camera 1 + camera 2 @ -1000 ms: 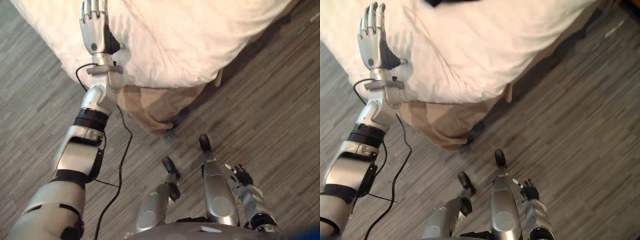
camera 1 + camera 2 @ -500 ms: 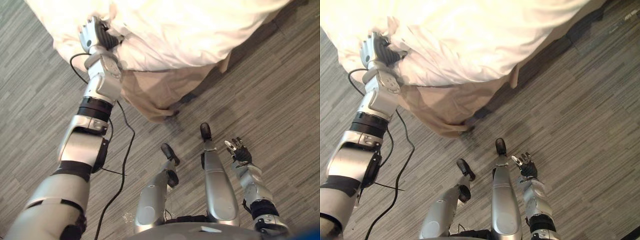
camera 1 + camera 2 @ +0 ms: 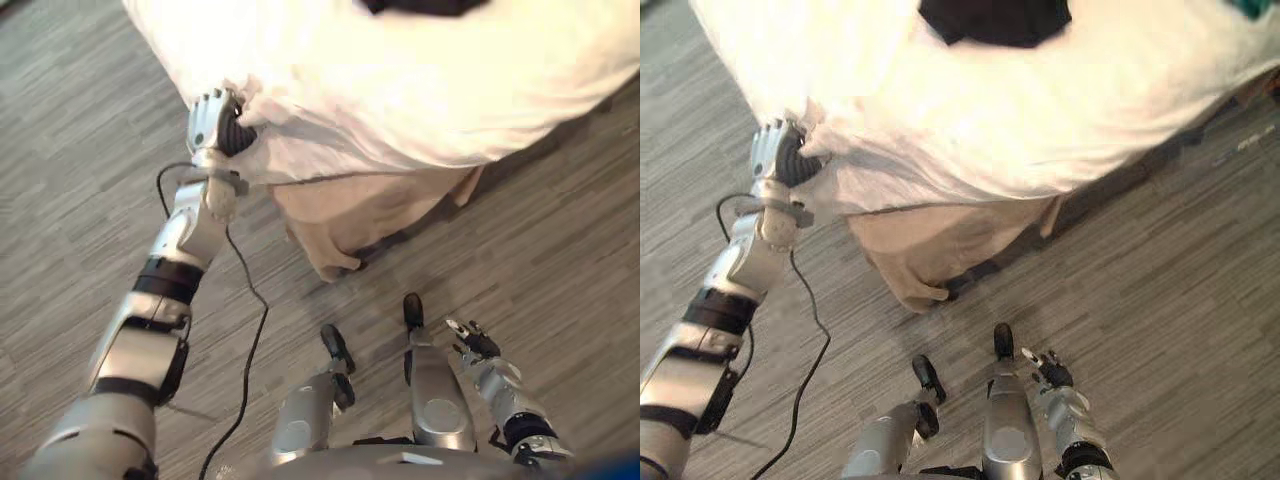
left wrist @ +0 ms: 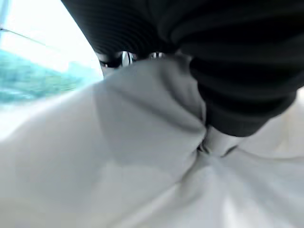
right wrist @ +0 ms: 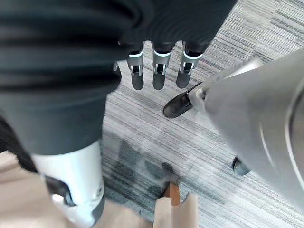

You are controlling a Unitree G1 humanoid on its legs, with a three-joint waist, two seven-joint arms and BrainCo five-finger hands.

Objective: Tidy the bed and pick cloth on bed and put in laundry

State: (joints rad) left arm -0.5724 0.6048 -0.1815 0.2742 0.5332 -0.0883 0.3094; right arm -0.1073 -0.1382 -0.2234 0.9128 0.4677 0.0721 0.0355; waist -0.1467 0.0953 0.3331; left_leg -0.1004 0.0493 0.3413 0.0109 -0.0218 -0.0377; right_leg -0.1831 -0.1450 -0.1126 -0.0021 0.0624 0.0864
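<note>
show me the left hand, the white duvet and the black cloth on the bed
left hand (image 3: 208,118): left eye view, on its curled silver fingers.
white duvet (image 3: 1020,110): right eye view, on its bare top face.
black cloth (image 3: 995,20): right eye view, on the middle of the cloth.

Grey striped plank floor
</note>
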